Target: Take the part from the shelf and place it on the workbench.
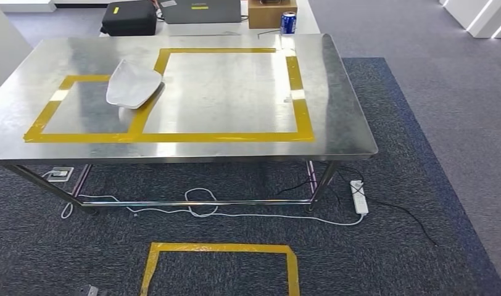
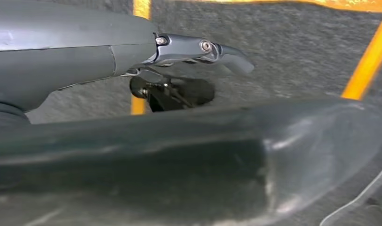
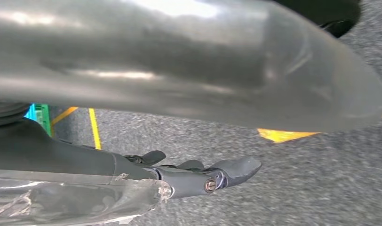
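The long stainless-steel bench (image 1: 334, 117) stands on dark grey carpet, marked with two rectangles of yellow tape (image 1: 302, 111). The pale grey curved shell-shaped part (image 1: 132, 84) lies on the bench top, straddling the tape strip that divides the two rectangles. Beyond the far edge stands a blue drink can (image 1: 288, 23). The left hand (image 2: 179, 52) and right hand (image 3: 198, 176) hang over the carpet, fingers extended and holding nothing.
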Available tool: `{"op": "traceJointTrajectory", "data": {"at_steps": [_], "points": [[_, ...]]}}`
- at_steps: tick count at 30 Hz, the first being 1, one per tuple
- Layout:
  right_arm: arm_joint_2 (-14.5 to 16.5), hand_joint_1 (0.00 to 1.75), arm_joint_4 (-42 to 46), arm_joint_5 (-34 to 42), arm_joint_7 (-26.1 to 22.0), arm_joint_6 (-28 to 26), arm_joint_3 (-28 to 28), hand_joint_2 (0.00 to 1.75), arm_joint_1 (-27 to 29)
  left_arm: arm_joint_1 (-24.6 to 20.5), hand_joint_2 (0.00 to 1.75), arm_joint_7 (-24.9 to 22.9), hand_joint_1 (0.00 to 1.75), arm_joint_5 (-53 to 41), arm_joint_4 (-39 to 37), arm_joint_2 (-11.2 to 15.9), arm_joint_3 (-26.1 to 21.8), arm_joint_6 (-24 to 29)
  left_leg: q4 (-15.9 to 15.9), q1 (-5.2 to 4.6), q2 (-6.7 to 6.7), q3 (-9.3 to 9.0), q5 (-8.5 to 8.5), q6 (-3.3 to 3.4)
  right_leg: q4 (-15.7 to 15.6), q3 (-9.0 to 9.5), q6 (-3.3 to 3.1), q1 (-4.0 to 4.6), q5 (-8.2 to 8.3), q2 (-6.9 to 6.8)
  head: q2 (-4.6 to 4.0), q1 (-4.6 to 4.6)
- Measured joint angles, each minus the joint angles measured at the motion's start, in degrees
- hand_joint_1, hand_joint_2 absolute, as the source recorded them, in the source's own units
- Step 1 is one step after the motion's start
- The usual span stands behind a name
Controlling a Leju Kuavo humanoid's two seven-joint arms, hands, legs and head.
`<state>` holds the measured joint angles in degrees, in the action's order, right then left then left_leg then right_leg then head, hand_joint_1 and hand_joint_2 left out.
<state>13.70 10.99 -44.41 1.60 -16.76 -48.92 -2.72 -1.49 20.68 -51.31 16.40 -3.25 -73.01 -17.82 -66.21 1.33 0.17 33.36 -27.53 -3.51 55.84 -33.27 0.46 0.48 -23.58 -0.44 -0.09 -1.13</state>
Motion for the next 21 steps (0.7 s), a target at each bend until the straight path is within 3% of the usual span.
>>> {"op": "traceJointTrajectory", "data": {"at_steps": [2, 3, 5, 6, 8, 10, 11, 12, 13, 14, 15, 17, 19, 21], "points": [[0.0, 0.00, 0.1, -0.2, 0.3, 0.4, 0.0, 0.00, 0.0, -0.1, 0.00, -1.4, 0.00, -5.9, -0.2, 0.1, 1.4, 6.2, 7.9, 0.17, -0.15, -5.68, -0.99, 0.22, 1.1, -1.56, 0.72, 0.03, 0.82, 0.07, 0.00, -0.18], [0.0, 0.00, 0.1, -0.3, 0.4, 0.5, 0.0, 0.00, 0.0, -0.1, 0.00, -2.0, 0.00, -8.5, -0.4, 0.1, 2.1, 9.3, 10.1, 0.12, -0.22, -7.01, -1.76, 0.61, 1.4, -2.04, 1.04, 0.08, 1.25, 0.09, 0.00, -0.26], [0.0, 0.00, 0.1, -0.3, 0.6, 0.6, 0.0, 0.00, 0.1, 0.2, 0.00, -2.8, 0.00, -12.8, -0.7, 0.2, 4.0, 13.5, 10.8, -0.03, -0.15, -6.73, -1.89, 1.79, 1.6, -2.56, 1.56, -0.05, 2.00, 0.10, 0.00, -0.26], [0.0, 0.00, 0.1, -0.2, 0.6, 0.5, 0.0, 0.00, 0.1, 0.4, 0.00, -2.7, 0.00, -14.0, -0.8, 0.2, 5.2, 15.0, 10.7, -0.06, -0.05, -6.32, -1.51, 2.29, 2.0, -2.93, 1.82, -0.14, 1.45, 0.11, 0.00, -0.24], [0.0, 0.00, 0.1, 0.1, 0.6, 0.3, -0.2, 0.00, 0.2, 0.5, 0.00, -1.2, 0.00, -13.2, -0.9, 0.4, 6.5, 17.4, 10.7, -0.04, 0.16, -5.25, -0.54, 3.23, 5.9, -4.40, 2.41, -0.27, -2.49, 0.16, 0.00, 0.02], [0.0, 0.00, 0.1, 0.2, 0.6, 0.1, -0.4, 0.00, 0.2, 0.2, 0.00, -0.1, 0.00, -9.7, -0.9, 0.7, 6.0, 18.3, 10.7, -0.26, 0.18, -3.97, 0.55, 3.68, 13.6, -6.46, 2.77, -0.28, -7.86, 0.19, 0.00, 0.40], [0.0, 0.00, 0.1, 0.2, 0.6, 0.1, -0.5, 0.00, 0.2, 0.1, 0.00, 0.2, 0.00, -7.9, -1.0, 0.8, 5.5, 18.2, 10.7, -0.42, 0.18, -3.24, 1.10, 3.77, 16.8, -6.99, 2.76, -0.27, -9.25, 0.19, 0.00, 0.52], [0.0, 0.00, 0.1, 0.1, 0.7, 0.1, -0.6, 0.00, 0.2, 0.1, 0.00, 0.0, 0.00, -6.5, -1.0, 1.0, 4.7, 18.3, 10.6, -0.61, 0.19, -2.53, 1.65, 3.84, 18.3, -6.68, 2.61, -0.24, -9.40, 0.19, 0.00, 0.64], [0.0, 0.00, 0.1, 0.0, 0.7, 0.2, -0.7, 0.00, 0.2, 0.0, 0.00, -0.9, 0.00, -6.7, -1.0, 1.1, 4.4, 19.0, 10.6, -0.82, 0.18, -1.87, 2.17, 3.87, 17.6, -5.28, 2.27, -0.15, -8.43, 0.21, 0.00, 0.69], [0.0, 0.00, 0.1, -0.3, 0.6, 0.3, -0.8, 0.00, 0.2, 0.1, 0.00, -1.9, 0.00, -8.5, -1.0, 1.2, 4.6, 19.7, 10.6, -1.03, 0.16, -1.32, 2.65, 3.89, 14.8, -2.85, 1.77, 0.01, -6.88, 0.25, 0.00, 0.76], [0.0, 0.00, 0.1, -0.5, 0.5, 0.4, -0.9, 0.00, 0.1, 0.2, 0.00, -2.7, 0.00, -10.9, -1.0, 1.4, 5.1, 19.6, 10.6, -1.19, 0.13, -0.89, 3.09, 3.88, 10.6, 0.22, 1.06, 0.27, -5.57, 0.32, 0.00, 0.78], [-0.1, 0.00, 0.2, -0.7, 0.2, 0.6, -0.9, 0.00, -0.1, 0.4, 0.00, -3.7, 0.00, -14.3, -1.1, 1.5, 5.9, 18.2, 10.6, -1.41, 0.09, -0.21, 3.97, 3.61, 2.5, 5.61, -0.15, 0.77, -4.97, 0.41, 0.00, 0.73], [-0.1, 0.00, 0.2, -0.9, -0.1, 0.6, -1.0, 0.00, -0.1, 0.5, 0.00, -5.1, 0.00, -16.2, -1.1, 1.3, 6.6, 17.5, 10.8, -1.28, 0.12, 0.25, 4.97, 3.01, -0.9, 7.22, -0.50, 1.11, -5.21, 0.43, 0.00, 0.74], [-0.1, 0.00, 0.2, -1.1, -0.1, 0.7, -1.0, 0.00, 0.0, 0.5, 0.00, -6.0, 0.00, -15.4, -1.3, 1.2, 7.5, 16.5, 10.9, -1.14, 0.09, 0.62, 5.18, 2.34, -1.7, 6.65, -0.62, 1.01, -4.07, 0.34, 0.00, 0.76]]}}
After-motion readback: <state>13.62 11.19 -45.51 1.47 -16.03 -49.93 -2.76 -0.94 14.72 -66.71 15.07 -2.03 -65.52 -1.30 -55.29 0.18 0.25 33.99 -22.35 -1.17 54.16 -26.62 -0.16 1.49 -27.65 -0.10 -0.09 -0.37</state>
